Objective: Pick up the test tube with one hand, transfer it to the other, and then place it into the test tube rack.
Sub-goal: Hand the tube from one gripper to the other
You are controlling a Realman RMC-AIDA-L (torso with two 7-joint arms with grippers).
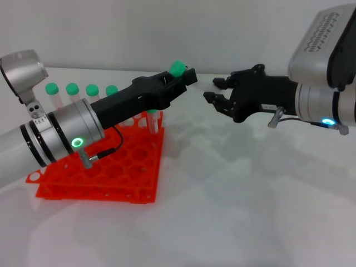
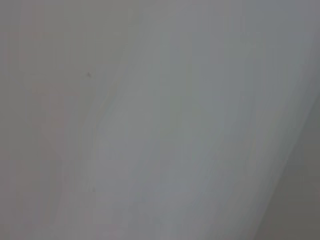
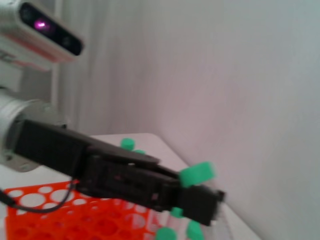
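Observation:
My left gripper (image 1: 186, 78) reaches out above the test tube rack (image 1: 119, 178) and is shut on the test tube, whose green cap (image 1: 178, 68) sticks up out of the black fingers while its clear body sticks out toward my right gripper. The right wrist view shows the same left gripper (image 3: 202, 202) with the green cap (image 3: 196, 174) just above its tip. My right gripper (image 1: 216, 90) hovers at about the same height, at the clear end of the same tube, with fingers still closed around it. The left wrist view shows only a blank pale surface.
The orange-red rack sits on the white table (image 1: 250, 211) at the left. Several green-capped tubes (image 1: 72, 89) stand along its far row, and one more tube (image 1: 151, 118) stands near its right corner. A white wall (image 1: 167, 28) rises behind the table.

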